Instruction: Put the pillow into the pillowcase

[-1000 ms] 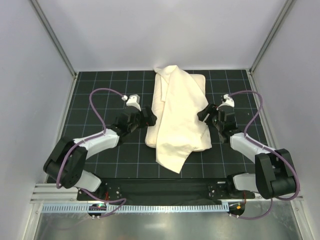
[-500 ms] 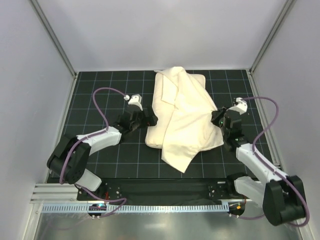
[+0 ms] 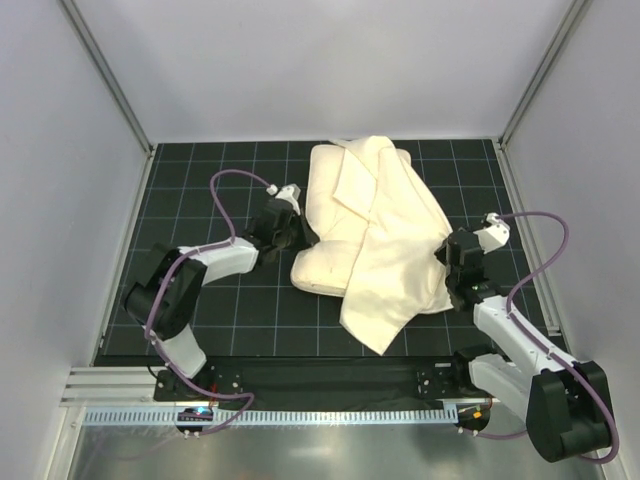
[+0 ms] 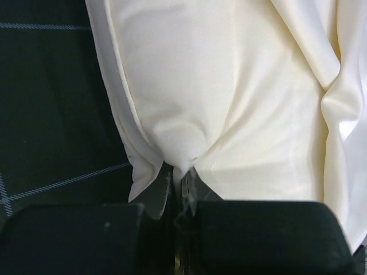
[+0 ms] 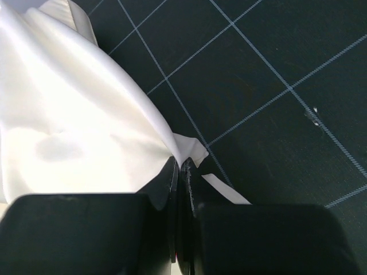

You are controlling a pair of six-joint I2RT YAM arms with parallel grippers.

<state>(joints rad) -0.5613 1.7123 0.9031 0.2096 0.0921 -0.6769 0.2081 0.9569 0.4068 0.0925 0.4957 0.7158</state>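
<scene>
2 pinches: left hand [image 4: 179, 175] on pillow [image 4: 172, 86], right hand [image 5: 179, 167] on pillowcase [image 5: 74, 114].

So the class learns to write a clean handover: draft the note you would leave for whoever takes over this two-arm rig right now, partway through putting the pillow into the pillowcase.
Left gripper: shut, pinching the left edge of the pillow.
Right gripper: shut on the right edge of the pillowcase, close above the table.
Pillow: flat on the middle of the table.
Pillowcase: draped slantwise over the pillow, its near end spilling onto the table. Its opening cannot be made out.
Done: each piece is gripped.
Left: the pillow is wholly outside the case; find and open the mouth, then feed the pillow in.
</scene>
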